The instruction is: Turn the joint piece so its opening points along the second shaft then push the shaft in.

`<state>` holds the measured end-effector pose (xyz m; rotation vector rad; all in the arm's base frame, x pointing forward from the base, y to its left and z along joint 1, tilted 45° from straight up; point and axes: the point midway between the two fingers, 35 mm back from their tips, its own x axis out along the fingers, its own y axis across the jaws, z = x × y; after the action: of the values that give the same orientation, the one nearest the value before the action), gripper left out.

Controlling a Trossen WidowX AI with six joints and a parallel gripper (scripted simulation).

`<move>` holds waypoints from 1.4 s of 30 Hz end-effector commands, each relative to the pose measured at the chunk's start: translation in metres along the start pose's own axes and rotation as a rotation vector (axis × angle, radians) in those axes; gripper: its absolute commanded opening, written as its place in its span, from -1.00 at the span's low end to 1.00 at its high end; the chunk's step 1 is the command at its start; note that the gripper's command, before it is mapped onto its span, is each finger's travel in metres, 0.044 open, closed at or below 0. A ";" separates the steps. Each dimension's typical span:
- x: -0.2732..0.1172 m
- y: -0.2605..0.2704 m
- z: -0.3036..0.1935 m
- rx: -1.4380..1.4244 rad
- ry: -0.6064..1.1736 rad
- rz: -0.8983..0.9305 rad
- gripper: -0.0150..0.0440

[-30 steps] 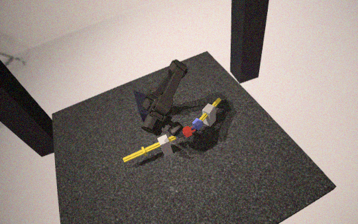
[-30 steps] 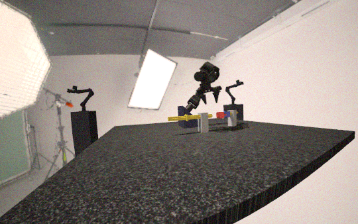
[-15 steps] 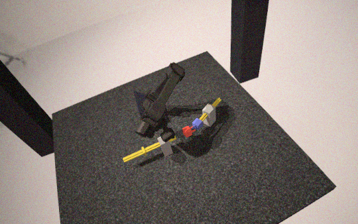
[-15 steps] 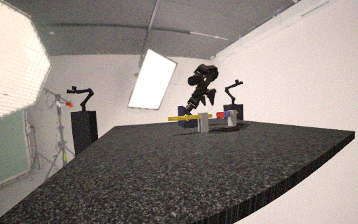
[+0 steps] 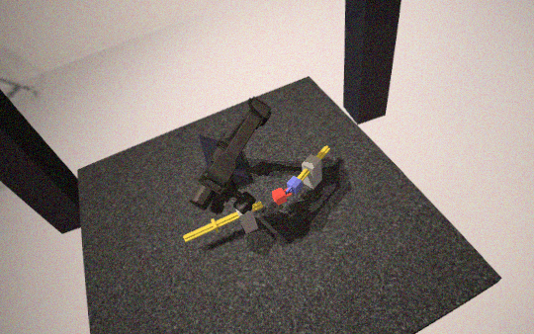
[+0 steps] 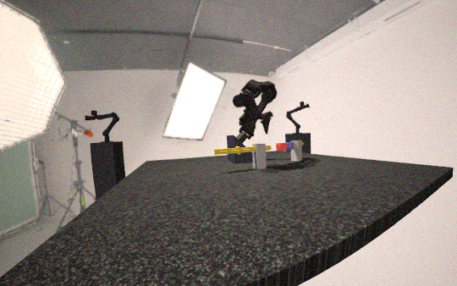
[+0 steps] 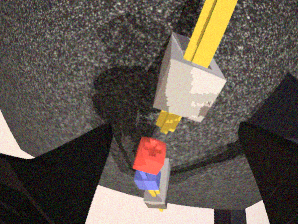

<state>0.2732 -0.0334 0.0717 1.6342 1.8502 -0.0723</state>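
The red joint piece (image 5: 279,196) (image 6: 281,146) (image 7: 150,156) hangs on the blue hinge part (image 5: 294,185) (image 7: 147,180), on the yellow shaft (image 5: 323,152) through the far grey block (image 5: 312,170) (image 6: 296,152) (image 7: 165,181). The second yellow shaft (image 5: 200,234) (image 6: 224,151) (image 7: 212,30) passes through the near grey block (image 5: 248,223) (image 6: 259,157) (image 7: 187,90). Its inner end is apart from the red piece. I cannot tell whether the opening points exactly along it. My gripper (image 7: 178,129) is open and empty, above the near block and that shaft end, touching nothing that I can see.
The second shaft carries a collar (image 5: 215,224) (image 6: 239,150) on its outer part. The arm's dark blue base (image 5: 209,148) stands behind the shafts on the dark speckled table (image 5: 346,277) (image 6: 190,211). Two black pillars (image 5: 368,64) (image 5: 35,173) rise beyond the table edges.
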 end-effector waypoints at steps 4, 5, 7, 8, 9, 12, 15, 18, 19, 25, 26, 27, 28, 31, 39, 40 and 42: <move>-0.009 -0.007 0.031 -0.219 -0.043 -0.022 1.00; -0.010 -0.008 0.035 -0.253 -0.050 -0.026 1.00; -0.013 -0.011 0.044 -0.319 -0.062 -0.035 1.00; -0.015 -0.012 0.048 -0.352 -0.068 -0.040 1.00; -0.016 -0.013 0.052 -0.385 -0.074 -0.045 1.00; -0.020 -0.018 0.066 -0.484 -0.092 -0.061 1.00; -0.024 -0.023 0.079 -0.581 -0.108 -0.080 1.00; -0.029 -0.028 0.092 -0.678 -0.123 -0.100 1.00; -0.030 -0.030 0.097 -0.710 -0.128 -0.107 1.00; -0.038 -0.042 0.123 -0.902 -0.151 -0.157 1.00; -0.040 -0.044 0.127 -0.934 -0.154 -0.166 1.00; -0.041 -0.046 0.131 -0.966 -0.157 -0.175 1.00; -0.043 -0.048 0.136 -0.997 -0.159 -0.185 1.00; -0.047 -0.055 0.148 -1.091 -0.166 -0.214 1.00; -0.052 -0.066 0.167 -1.228 -0.171 -0.261 1.00; -0.052 -0.066 0.167 -1.228 -0.171 -0.261 1.00; -0.051 -0.066 0.167 -1.206 -0.172 -0.259 1.00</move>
<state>0.2853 -0.1667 -0.0552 0.5252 1.4335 0.6508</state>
